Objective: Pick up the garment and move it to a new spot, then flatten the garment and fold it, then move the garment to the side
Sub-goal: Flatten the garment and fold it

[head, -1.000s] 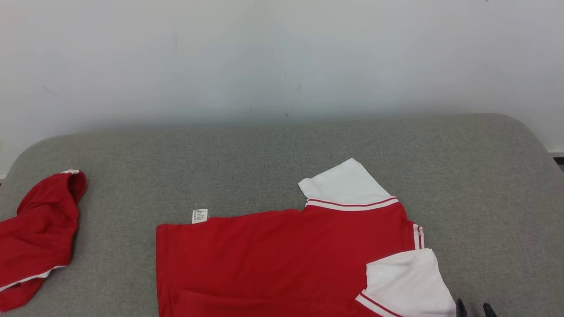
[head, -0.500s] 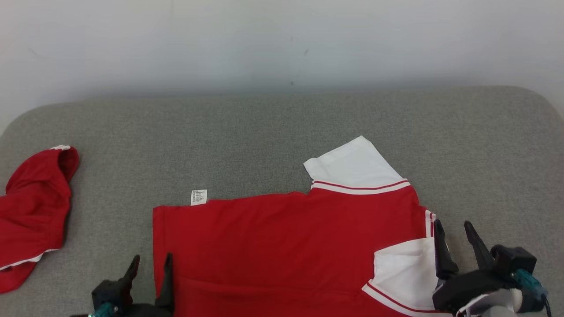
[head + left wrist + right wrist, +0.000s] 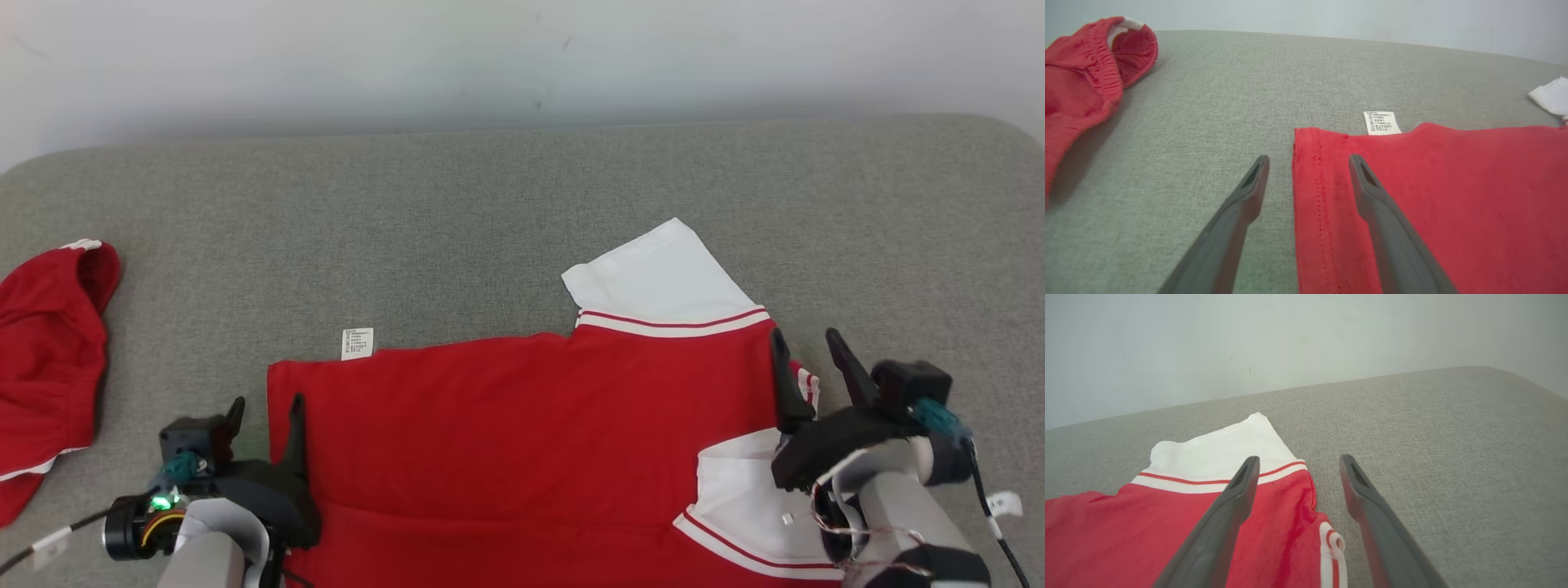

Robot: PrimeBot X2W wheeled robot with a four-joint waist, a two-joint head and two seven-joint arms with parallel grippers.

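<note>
The garment (image 3: pixel 522 441) is a red shirt with white sleeves, lying flat on the grey padded surface (image 3: pixel 490 212). Its care label (image 3: pixel 357 343) sticks out at the far left corner. My left gripper (image 3: pixel 265 408) stands open at the shirt's left hem, one finger over the red cloth and one over the grey surface. The left wrist view shows that hem (image 3: pixel 1306 196) between the open left gripper (image 3: pixel 1308 161) fingers. My right gripper (image 3: pixel 804 359) is open over the shirt's right edge by the striped collar. In the right wrist view the right gripper (image 3: pixel 1298 461) straddles the red edge (image 3: pixel 1298 522).
A second red garment with an elastic waistband (image 3: pixel 41 359) lies crumpled at the surface's left edge, also seen in the left wrist view as red shorts-like cloth (image 3: pixel 1081 85). A pale wall (image 3: pixel 522 57) runs behind. Bare grey surface stretches beyond and right of the shirt.
The head camera has tilted down, shifting the whole picture. Both grippers have come up into view and moved forward along the shirt's left and right edges, jaws open.
</note>
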